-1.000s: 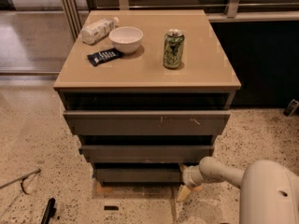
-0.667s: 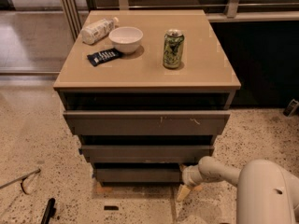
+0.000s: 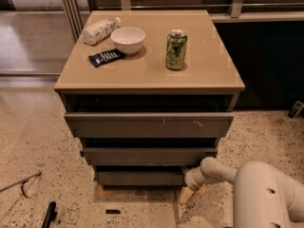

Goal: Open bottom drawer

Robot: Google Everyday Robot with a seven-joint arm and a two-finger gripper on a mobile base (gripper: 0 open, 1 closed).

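Where the bottom drawer (image 3: 140, 178) ends at right, the gripper (image 3: 186, 193) hovers.

- the arm (image 3: 223, 171) comes in from the lower right of the view as a white, rounded tube, reaching leftward and held low.
- its near end joins a large, smooth white shell (image 3: 268, 196) that fills the bottom right corner; two small dark slots show on the shell's surface.
- the wrist (image 3: 197, 177) is a rounded, ringed joint at the arm's left end, turned downward.
- the tool (image 3: 186, 195) hangs below the wrist, cream-coloured and tapered, pointing down and slightly left, low in the view and just right of centre.
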